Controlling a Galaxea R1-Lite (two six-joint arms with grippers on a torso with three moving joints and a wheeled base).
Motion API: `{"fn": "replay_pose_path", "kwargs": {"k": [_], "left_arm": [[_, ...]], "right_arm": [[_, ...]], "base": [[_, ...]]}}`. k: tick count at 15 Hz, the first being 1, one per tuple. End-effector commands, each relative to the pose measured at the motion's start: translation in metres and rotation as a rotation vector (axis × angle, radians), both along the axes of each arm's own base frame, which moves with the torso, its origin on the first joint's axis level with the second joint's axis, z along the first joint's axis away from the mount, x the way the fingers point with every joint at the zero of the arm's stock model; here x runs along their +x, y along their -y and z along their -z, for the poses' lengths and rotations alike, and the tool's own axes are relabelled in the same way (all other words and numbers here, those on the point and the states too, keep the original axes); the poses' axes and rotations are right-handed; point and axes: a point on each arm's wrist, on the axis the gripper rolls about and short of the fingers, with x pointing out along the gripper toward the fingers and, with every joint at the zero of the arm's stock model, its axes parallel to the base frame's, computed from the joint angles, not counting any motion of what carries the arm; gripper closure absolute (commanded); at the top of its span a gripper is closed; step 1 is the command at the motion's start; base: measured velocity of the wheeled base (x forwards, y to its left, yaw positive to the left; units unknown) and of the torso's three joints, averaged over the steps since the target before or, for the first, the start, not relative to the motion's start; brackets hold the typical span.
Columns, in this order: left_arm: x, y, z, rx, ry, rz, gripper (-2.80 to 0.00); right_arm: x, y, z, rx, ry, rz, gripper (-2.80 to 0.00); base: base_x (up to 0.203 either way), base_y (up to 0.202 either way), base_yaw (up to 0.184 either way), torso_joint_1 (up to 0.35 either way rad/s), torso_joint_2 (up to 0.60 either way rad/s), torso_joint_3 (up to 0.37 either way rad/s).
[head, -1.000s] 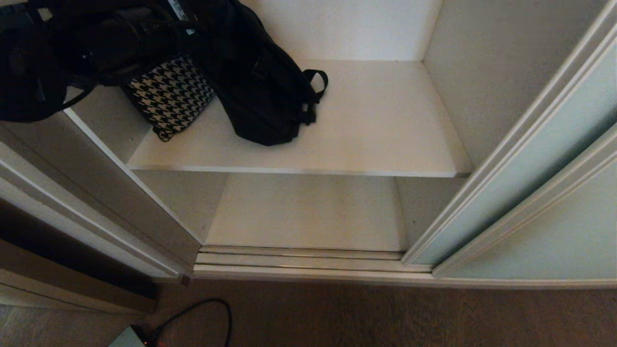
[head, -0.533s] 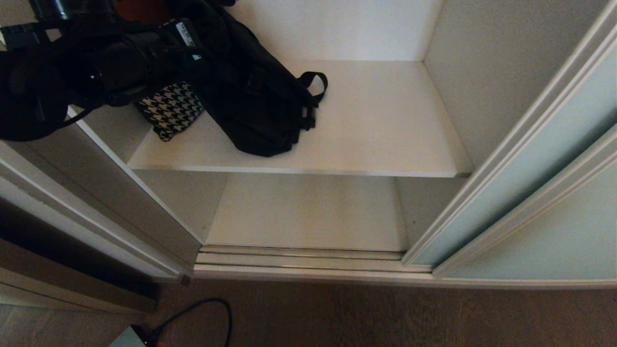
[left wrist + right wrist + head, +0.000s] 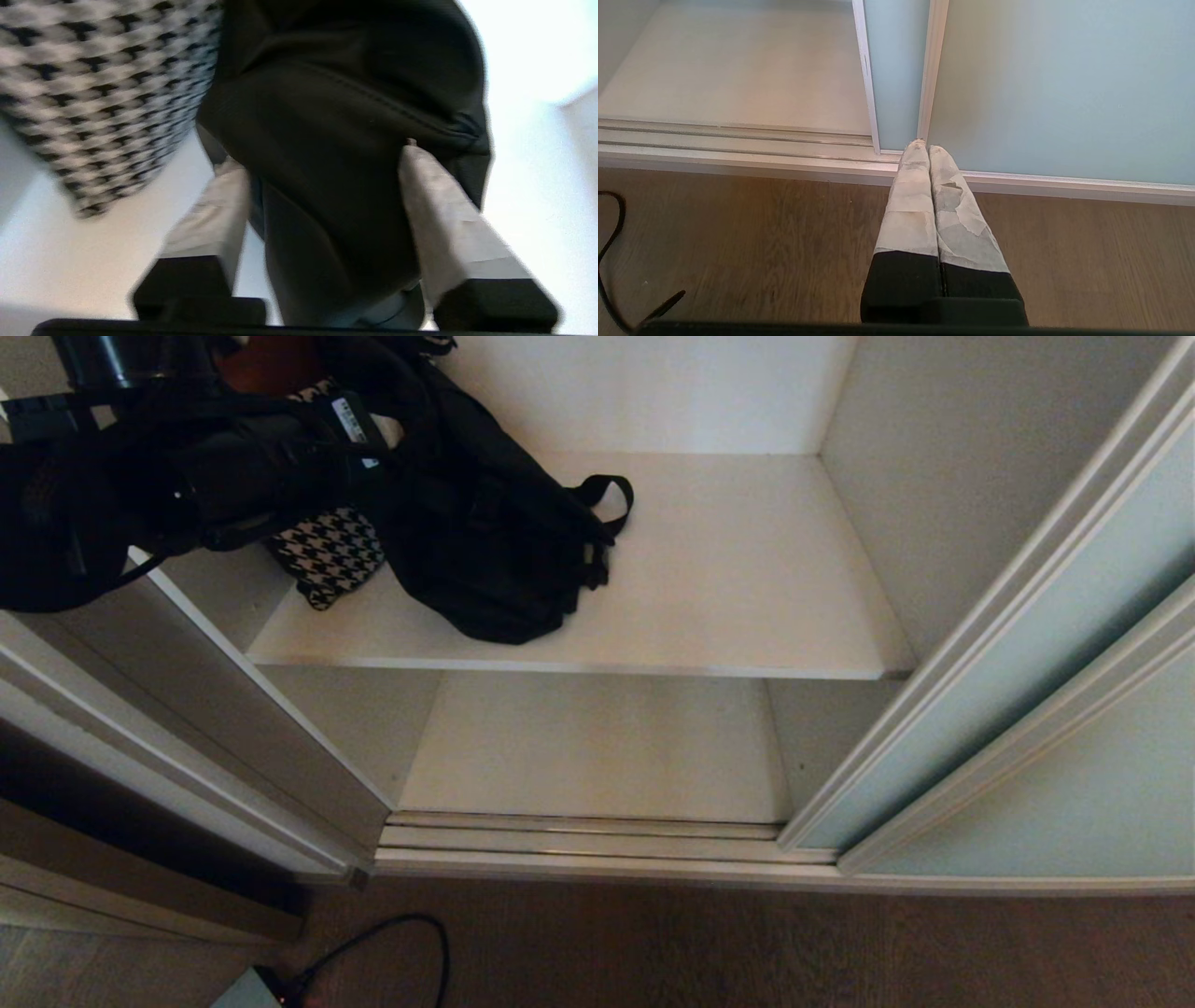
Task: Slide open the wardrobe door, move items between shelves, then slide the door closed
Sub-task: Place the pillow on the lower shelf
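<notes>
A black bag [image 3: 485, 551] with a strap loop lies slumped on the upper white shelf [image 3: 747, 569], partly over a houndstooth-patterned bag [image 3: 327, 555]. My left arm [image 3: 215, 476] reaches in from the upper left. In the left wrist view my left gripper [image 3: 321, 156] is open, its pale fingers [image 3: 439, 210] spread wide on either side of the black bag's [image 3: 336, 140] fabric, with the houndstooth bag [image 3: 93, 93] beside it. The sliding wardrobe door [image 3: 1027, 644] stands slid aside at the right. My right gripper [image 3: 923, 145] is shut and hangs low in front of that door [image 3: 1041, 84].
The lower shelf [image 3: 597, 747] holds nothing. A grooved metal floor track [image 3: 579, 840] runs along the wardrobe's front. A black cable [image 3: 392, 933] curls on the wooden floor at lower left. The wardrobe's side wall [image 3: 233, 691] stands close on the left.
The left gripper has gone from shut to open. The black bag has sunk and settled forward on the shelf, covering more of the houndstooth bag. The right arm has not moved.
</notes>
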Motion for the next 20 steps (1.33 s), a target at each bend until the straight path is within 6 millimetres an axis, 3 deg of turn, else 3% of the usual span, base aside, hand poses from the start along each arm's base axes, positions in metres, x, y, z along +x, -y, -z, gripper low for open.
{"fn": "replay_pose_path", "kwargs": {"k": [1, 3, 8, 15, 20], "left_arm": [[-0.009, -0.014, -0.001, 0.023, -0.029, -0.037, -2.8], [-0.018, -0.028, 0.005, 0.059, -0.093, -0.073, -2.8], [-0.029, -0.032, 0.003, 0.071, -0.123, -0.079, -2.8], [-0.071, -0.036, -0.022, 0.005, -0.045, 0.041, -2.8], [-0.06, -0.036, -0.023, -0.024, -0.036, 0.08, -2.8]], "right_arm": [[0.0, 0.0, 0.0, -0.001, 0.002, -0.001, 0.0], [0.0, 0.0, 0.0, -0.001, 0.002, -0.001, 0.0], [0.0, 0.0, 0.0, -0.001, 0.002, -0.001, 0.0], [0.0, 0.0, 0.0, 0.0, 0.002, -0.001, 0.0], [0.0, 0.0, 0.0, 0.0, 0.002, -0.001, 0.0]], "base": [[0.0, 0.0, 0.0, 0.0, 0.0, 0.0], [0.0, 0.0, 0.0, 0.0, 0.0, 0.0], [0.0, 0.0, 0.0, 0.0, 0.0, 0.0], [0.0, 0.0, 0.0, 0.0, 0.0, 0.0], [0.0, 0.0, 0.0, 0.0, 0.0, 0.0]]}}
